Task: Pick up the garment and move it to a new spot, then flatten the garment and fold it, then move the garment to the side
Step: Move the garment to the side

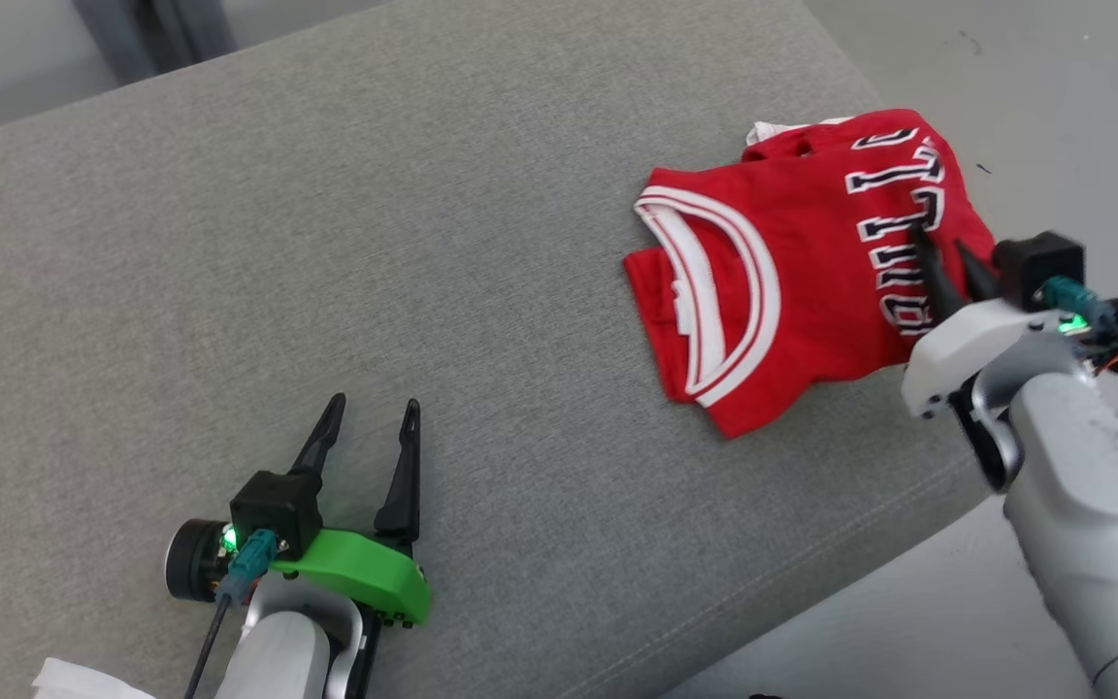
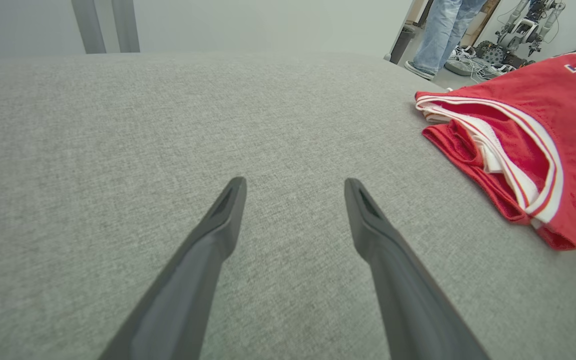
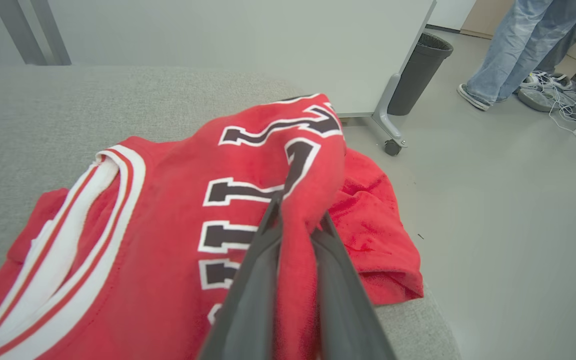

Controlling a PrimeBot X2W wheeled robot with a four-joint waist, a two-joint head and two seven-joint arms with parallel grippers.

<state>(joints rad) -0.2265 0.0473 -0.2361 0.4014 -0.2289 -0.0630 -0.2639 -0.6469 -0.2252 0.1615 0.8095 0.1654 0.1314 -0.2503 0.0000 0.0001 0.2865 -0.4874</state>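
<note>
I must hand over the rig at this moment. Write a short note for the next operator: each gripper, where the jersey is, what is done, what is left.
Left gripper: jaws open, holding nothing, over the grey cushion, away from the red jersey.
Right gripper: jaws shut on a pinch of the jersey, at the lettering.
Jersey: lies in layers near the cushion's right edge.
Done: it looks folded already.
Left: probably finish the move to the side, then release.
</note>
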